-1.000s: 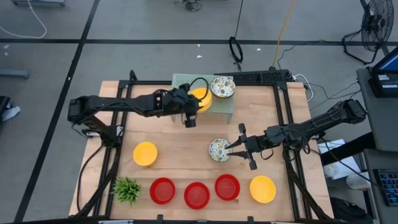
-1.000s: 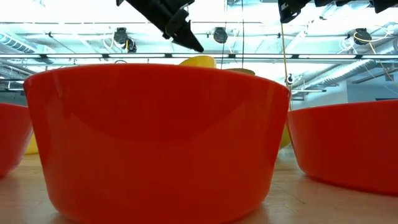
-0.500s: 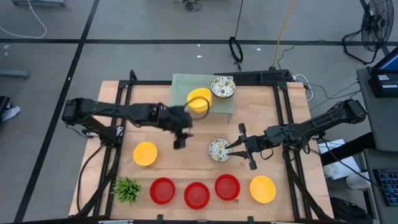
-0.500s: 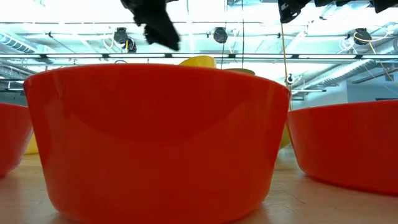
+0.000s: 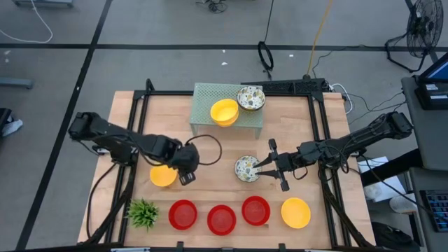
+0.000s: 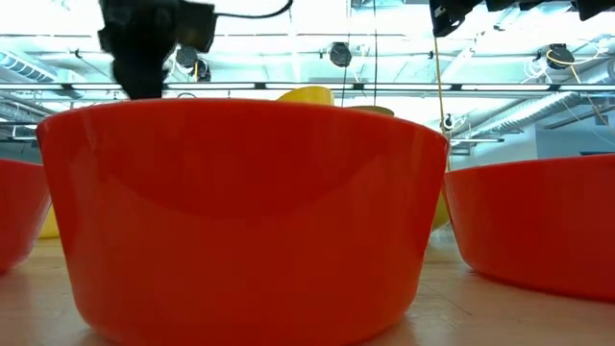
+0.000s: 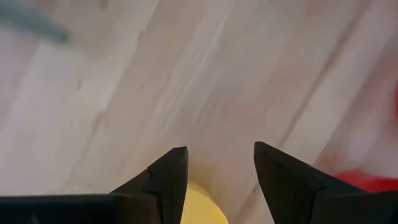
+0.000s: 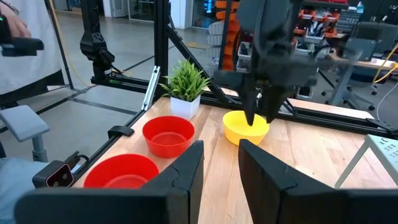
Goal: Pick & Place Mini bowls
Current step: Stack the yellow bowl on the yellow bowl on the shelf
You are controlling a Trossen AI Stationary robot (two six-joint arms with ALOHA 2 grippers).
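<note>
Two bowls sit on my mesh stand [image 5: 203, 94]; six wait below. My left gripper [image 5: 186, 173], fingers apart, hovers beside a yellow bowl [image 5: 162, 175] (next pick, I reckon).

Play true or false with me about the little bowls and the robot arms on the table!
1. Three red bowls sit in a row. True.
2. The left gripper is over the green mesh stand. False: it hangs open beside the yellow bowl on the table.
3. A yellow bowl on the stand sits beside a speckled bowl. True.
4. The green plant is on the stand. False: it stands on the table by the red bowls.
</note>
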